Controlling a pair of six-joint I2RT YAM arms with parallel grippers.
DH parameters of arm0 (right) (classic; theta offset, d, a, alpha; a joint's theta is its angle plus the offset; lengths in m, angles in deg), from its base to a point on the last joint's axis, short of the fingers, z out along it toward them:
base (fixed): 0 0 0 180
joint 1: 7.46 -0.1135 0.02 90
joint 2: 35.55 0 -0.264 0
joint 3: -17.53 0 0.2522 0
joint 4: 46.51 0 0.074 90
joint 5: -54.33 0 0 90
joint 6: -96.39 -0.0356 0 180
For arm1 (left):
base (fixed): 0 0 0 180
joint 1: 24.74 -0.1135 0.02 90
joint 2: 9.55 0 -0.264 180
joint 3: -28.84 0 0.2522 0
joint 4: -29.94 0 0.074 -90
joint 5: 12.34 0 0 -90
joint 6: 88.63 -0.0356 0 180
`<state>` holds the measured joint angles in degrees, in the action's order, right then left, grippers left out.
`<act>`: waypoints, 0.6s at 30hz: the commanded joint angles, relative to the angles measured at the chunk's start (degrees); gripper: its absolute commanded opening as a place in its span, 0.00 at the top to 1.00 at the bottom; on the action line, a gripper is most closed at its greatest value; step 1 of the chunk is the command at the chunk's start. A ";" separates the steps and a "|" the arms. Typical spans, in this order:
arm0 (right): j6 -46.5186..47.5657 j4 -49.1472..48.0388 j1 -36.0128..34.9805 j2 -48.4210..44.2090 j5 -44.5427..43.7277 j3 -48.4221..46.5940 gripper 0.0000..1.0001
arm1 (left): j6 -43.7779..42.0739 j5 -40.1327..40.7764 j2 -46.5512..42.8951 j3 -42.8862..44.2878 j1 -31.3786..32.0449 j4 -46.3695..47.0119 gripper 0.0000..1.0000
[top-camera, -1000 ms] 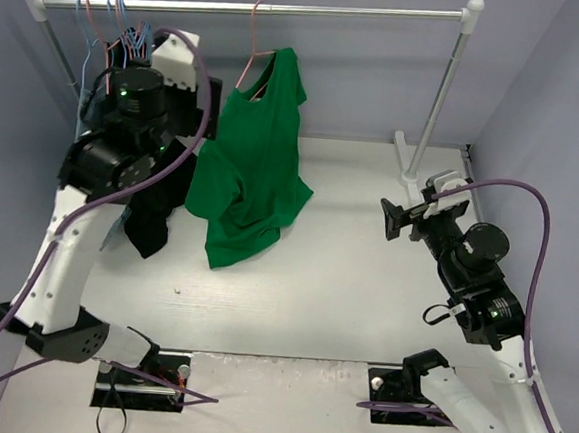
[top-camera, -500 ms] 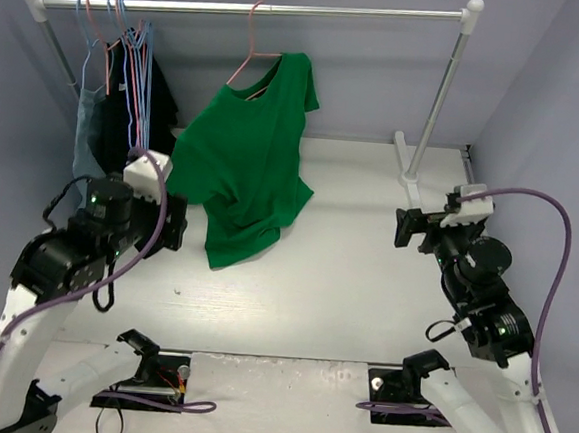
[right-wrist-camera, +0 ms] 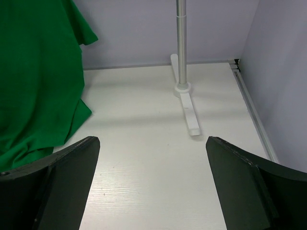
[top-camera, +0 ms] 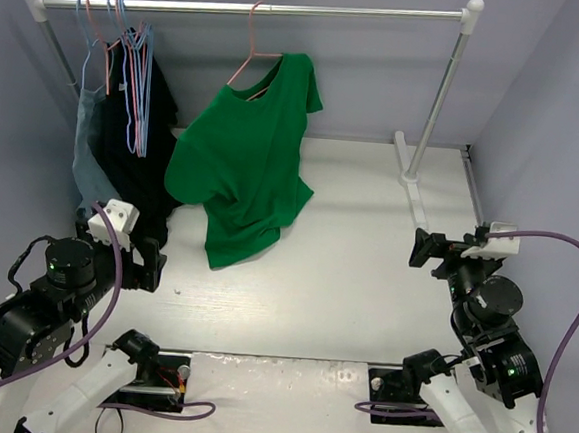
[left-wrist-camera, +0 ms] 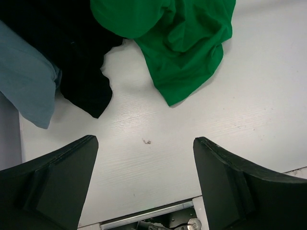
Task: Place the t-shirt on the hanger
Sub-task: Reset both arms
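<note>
T-shirt: the green t-shirt (top-camera: 243, 173) hangs on the pink hanger (top-camera: 250, 45), whose hook sits over the rail (top-camera: 336, 11); its hem reaches the table (top-camera: 355, 282) and bunches there
Shirt's set: it hangs askew, with the collar and one shoulder high on the wire and the other sleeve drooping to the left
Left gripper: the left gripper (left-wrist-camera: 144, 143) is raised near the front left corner, fingers (left-wrist-camera: 57, 177) spread wide, with only bare table showing between them
Shirt from left fingers: well apart; in the left wrist view the green hem (left-wrist-camera: 187, 52) lies beyond the fingertips, nearer the right finger
Right gripper: the right gripper (right-wrist-camera: 152, 141) is raised over the table's right side, fingers (right-wrist-camera: 240, 182) wide apart, gripping no object
Shirt from right fingers: well apart, beyond and beside the left finger (right-wrist-camera: 38, 81)
Neighbours: a black garment (top-camera: 148, 165) and a grey-blue garment (top-camera: 86, 150) hang left of the shirt under blue hangers (top-camera: 137, 84)
</note>
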<state>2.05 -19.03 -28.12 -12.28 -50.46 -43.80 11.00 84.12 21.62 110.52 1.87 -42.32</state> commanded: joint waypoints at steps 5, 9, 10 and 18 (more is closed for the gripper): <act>0.91 -4.22 0.19 -0.76 -0.60 1.60 0.00 | 0.22 2.59 -1.64 -2.79 -0.16 4.53 0.18; 1.79 -4.22 0.19 -0.50 0.28 2.57 0.00 | 0.39 3.82 -3.14 -6.04 -0.16 6.64 0.18; 1.79 -4.05 0.19 -0.50 0.46 2.75 0.00 | 0.57 4.09 -3.40 -7.00 -0.16 7.08 0.18; 3.11 -4.31 0.01 -1.03 1.25 3.36 0.00 | 3.55 5.85 -5.78 -11.75 -0.16 10.86 0.18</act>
<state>4.06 -18.79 -28.12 -13.38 -49.72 -40.13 12.39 88.30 15.40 98.55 1.87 -36.97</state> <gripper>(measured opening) 0.999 0.817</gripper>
